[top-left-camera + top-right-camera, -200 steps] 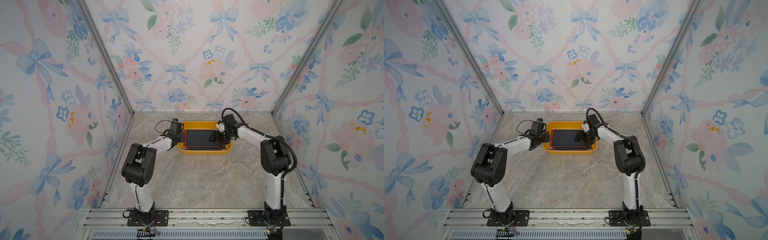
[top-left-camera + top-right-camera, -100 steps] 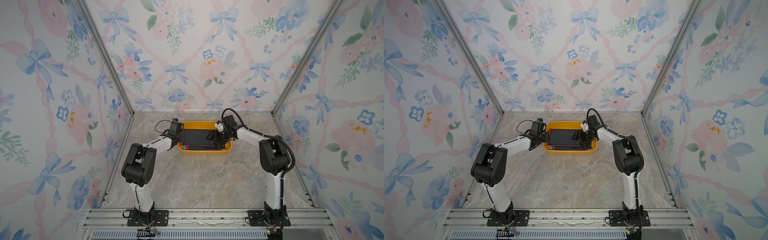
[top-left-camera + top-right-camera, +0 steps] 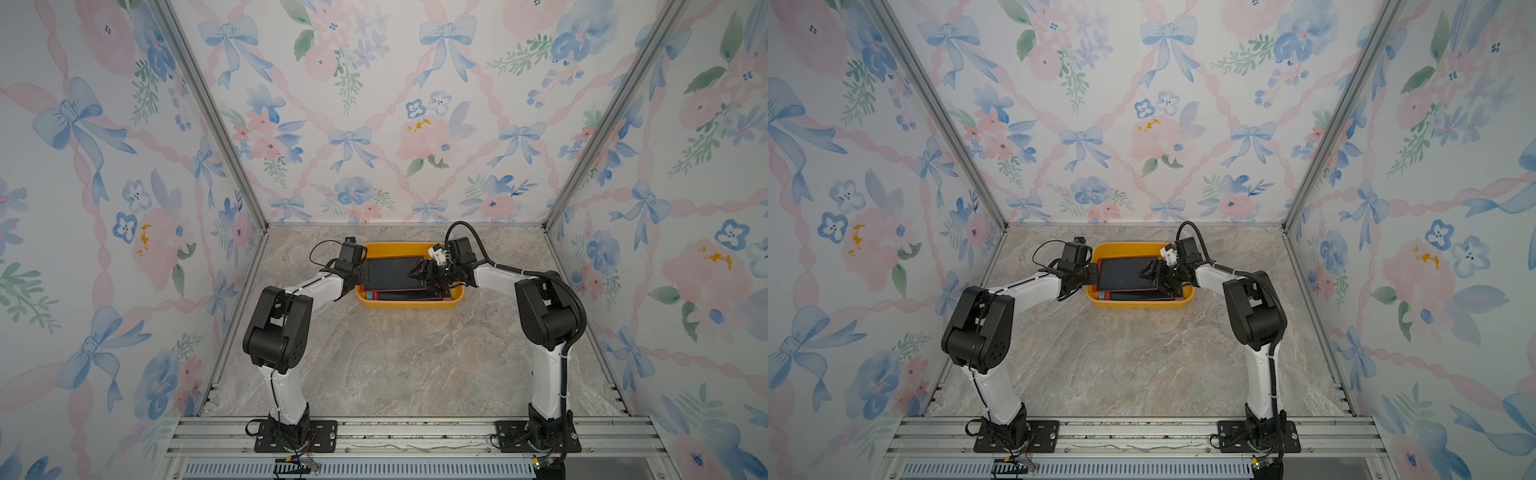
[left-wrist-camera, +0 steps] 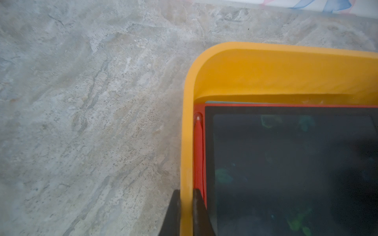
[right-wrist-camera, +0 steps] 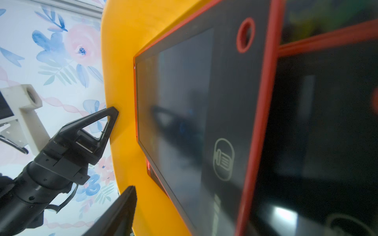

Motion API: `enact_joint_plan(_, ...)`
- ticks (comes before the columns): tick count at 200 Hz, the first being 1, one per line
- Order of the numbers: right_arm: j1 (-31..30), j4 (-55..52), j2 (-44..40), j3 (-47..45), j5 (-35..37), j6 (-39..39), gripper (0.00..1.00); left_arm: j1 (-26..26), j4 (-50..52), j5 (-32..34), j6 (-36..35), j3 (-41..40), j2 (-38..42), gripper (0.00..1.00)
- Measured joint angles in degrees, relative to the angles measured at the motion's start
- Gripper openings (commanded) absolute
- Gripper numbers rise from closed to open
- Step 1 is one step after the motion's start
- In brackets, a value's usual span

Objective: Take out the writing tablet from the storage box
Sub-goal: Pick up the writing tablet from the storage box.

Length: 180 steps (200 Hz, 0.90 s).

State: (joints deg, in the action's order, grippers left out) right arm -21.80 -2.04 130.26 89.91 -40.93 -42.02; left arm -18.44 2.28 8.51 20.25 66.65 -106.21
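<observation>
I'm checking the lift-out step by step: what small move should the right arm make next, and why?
Probably close the right gripper on the end of the top tablet before lifting. Its jaws appear to stand apart at that end, so the tablet looks not yet gripped. The left gripper is shut on the rim of the box, which should hold the box down.

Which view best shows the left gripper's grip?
Left wrist view: the left gripper pinches the storage box wall, one finger each side. The right wrist view shows only its inner finger; both top views show it small.
</observation>
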Motion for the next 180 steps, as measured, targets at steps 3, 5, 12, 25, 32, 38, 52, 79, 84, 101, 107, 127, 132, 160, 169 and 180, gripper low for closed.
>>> enact_joint_plan(3, 0.00, 0.22, 0.00, -0.13, -0.07, -0.02, 0.68, 0.00, 0.00, 0.00, 0.00, 0.00, 0.00, 0.00)
enact_joint_plan(5, 0.00, 0.35, 0.00, -0.20, -0.07, -0.04, 0.67, 0.00, 0.00, 0.00, 0.00, 0.00, 0.00, 0.00)
enact_joint_plan(12, 0.00, 0.72, 0.00, -0.39, -0.09, -0.07, 0.67, 0.00, 0.00, 0.00, 0.00, 0.00, 0.00, 0.00)
enact_joint_plan(25, 0.00, 1.01, 0.00, -0.48, -0.07, -0.02, 0.65, 0.00, 0.00, 0.00, 0.00, 0.00, 0.00, 0.00)
enact_joint_plan(32, 0.00, 1.07, 0.00, -0.48, -0.02, -0.02, 0.63, 0.00, 0.00, 0.00, 0.00, 0.00, 0.00, 0.00)
enact_joint_plan(38, 0.00, 1.05, 0.00, -0.48, 0.00, -0.02, 0.61, 0.00, 0.00, 0.00, 0.00, 0.00, 0.00, 0.00)
enact_joint_plan(52, 0.00, 1.18, 0.00, -0.76, 0.26, -0.04, 0.57, 0.00, 0.00, 0.00, 0.00, 0.00, 0.00, 0.00)
enact_joint_plan(79, 0.00, 1.51, 0.00, -1.29, 0.46, -0.42, 0.48, 0.00, 0.00, 0.00, 0.00, 0.00, 0.00, 0.00)
enact_joint_plan(84, 0.00, 1.53, 0.00, -1.36, 0.48, -0.42, 0.46, 0.00, 0.00, 0.00, 0.00, 0.00, 0.00, 0.00)
enact_joint_plan(101, 0.00, 1.66, 0.00, -1.40, 0.57, -0.42, 0.43, 0.00, 0.00, 0.00, 0.02, 0.00, 0.00, 0.00)
enact_joint_plan(107, 0.00, 1.77, 0.00, -1.46, 0.59, -0.42, 0.42, 0.00, 0.00, 0.00, 0.00, 0.00, 0.00, 0.00)
enact_joint_plan(127, 0.00, 2.60, 0.00, -1.88, 0.57, -0.85, 0.38, 0.00, 0.00, 0.00, 0.02, 0.00, 0.00, 0.00)
enact_joint_plan(132, 0.00, 3.17, 0.00, -2.16, 0.55, -1.07, 0.35, -0.02, 0.00, 0.00, 0.02, 0.00, 0.00, 0.00)
enact_joint_plan(160, 0.33, 6.19, 0.00, -3.67, -0.55, -2.89, 0.30, 0.00, 0.00, 0.00, 0.02, 0.00, 0.00, 0.00)
enact_joint_plan(169, 0.44, 7.39, 0.00, -4.20, -0.90, -3.48, 0.30, 0.00, 0.00, 0.00, 0.02, 0.00, 0.00, 0.00)
enact_joint_plan(180, 0.44, 8.44, 0.00, -4.63, -1.18, -3.96, 0.29, 0.00, 0.00, 0.00, 0.02, 0.00, 0.00, 0.00)
